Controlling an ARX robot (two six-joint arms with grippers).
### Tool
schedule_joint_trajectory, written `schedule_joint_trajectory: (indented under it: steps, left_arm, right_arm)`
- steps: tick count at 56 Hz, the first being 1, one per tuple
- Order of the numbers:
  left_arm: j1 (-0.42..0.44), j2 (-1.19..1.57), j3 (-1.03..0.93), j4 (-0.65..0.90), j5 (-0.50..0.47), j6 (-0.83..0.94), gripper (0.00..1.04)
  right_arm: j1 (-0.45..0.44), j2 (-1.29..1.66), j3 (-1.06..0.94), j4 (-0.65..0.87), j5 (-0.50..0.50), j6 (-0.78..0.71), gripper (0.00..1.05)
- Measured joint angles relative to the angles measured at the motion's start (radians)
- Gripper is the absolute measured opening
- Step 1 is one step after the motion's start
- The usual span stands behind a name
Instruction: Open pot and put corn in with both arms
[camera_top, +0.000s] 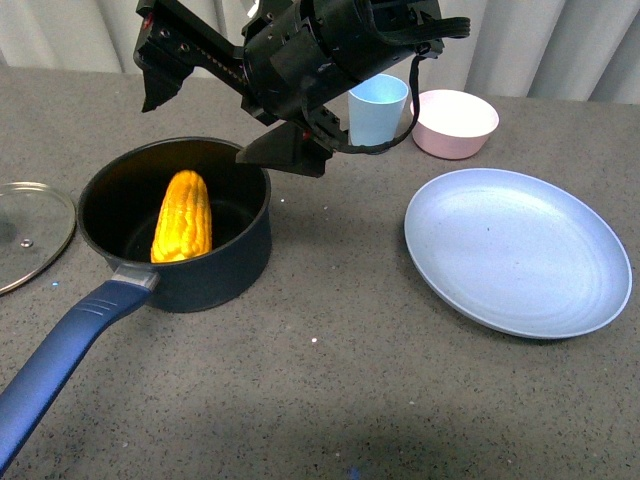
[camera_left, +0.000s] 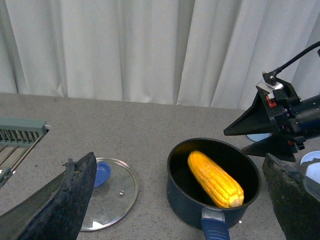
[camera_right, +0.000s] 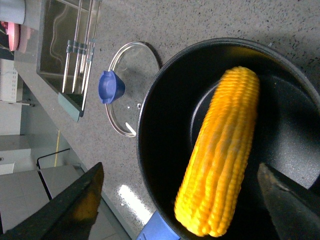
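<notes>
Evidently released, the corn (camera_top: 181, 230) lies inside the pot (camera_top: 215, 262), lid (camera_top: 30, 232) beside it; right gripper (camera_top: 215, 125) jaws spread above, apparently empty, should lift straight clear.

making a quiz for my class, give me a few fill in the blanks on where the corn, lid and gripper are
1. The corn lies inside the ____.
2. The lid rests on the table with its blue ____ facing up.
3. The right gripper hangs over the pot with its jaws ____ and nothing in them.
4. The plate holds ____.

Missing words: pot; knob; open; nothing
</notes>
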Motion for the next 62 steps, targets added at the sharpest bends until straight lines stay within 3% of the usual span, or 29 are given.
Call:
schedule_joint_trajectory:
  steps: [2, 10, 15, 23, 37, 49, 62]
  left_arm:
    - [0.0, 0.0, 0.0, 0.0, 0.0, 0.0, 0.98]
    - [0.0, 0.0, 0.0, 0.0, 0.0, 0.0, 0.98]
    - [0.0, 0.0, 0.0, 0.0, 0.0, 0.0, 0.98]
    - [0.0, 0.0, 0.0, 0.0, 0.0, 0.0, 0.98]
    - [0.0, 0.0, 0.0, 0.0, 0.0, 0.0, 0.98]
    - [0.0, 0.0, 0.0, 0.0, 0.0, 0.0, 0.98]
    - [0.0, 0.0, 0.0, 0.0, 0.0, 0.0, 0.98]
  right_arm:
    - [-0.002, -0.01, -0.013, 0.009, 0.009, 0.001, 0.98]
    - [-0.015, -0.082, -0.102, 0.077, 0.093, -0.014, 0.96]
    - [-0.035, -0.161, -0.182, 0.121, 0.205, -0.055, 0.96]
    - [-0.09, -0.336, -0.393, 0.242, 0.467, -0.155, 0.96]
    - [-0.197, -0.583, -0.737, 0.399, 0.739, -0.223, 0.96]
    - [-0.284, -0.784, -1.002, 0.445, 0.844, -0.308, 0.96]
    - [-0.357, -0.989, -1.192, 0.389, 0.94, -0.296, 0.96]
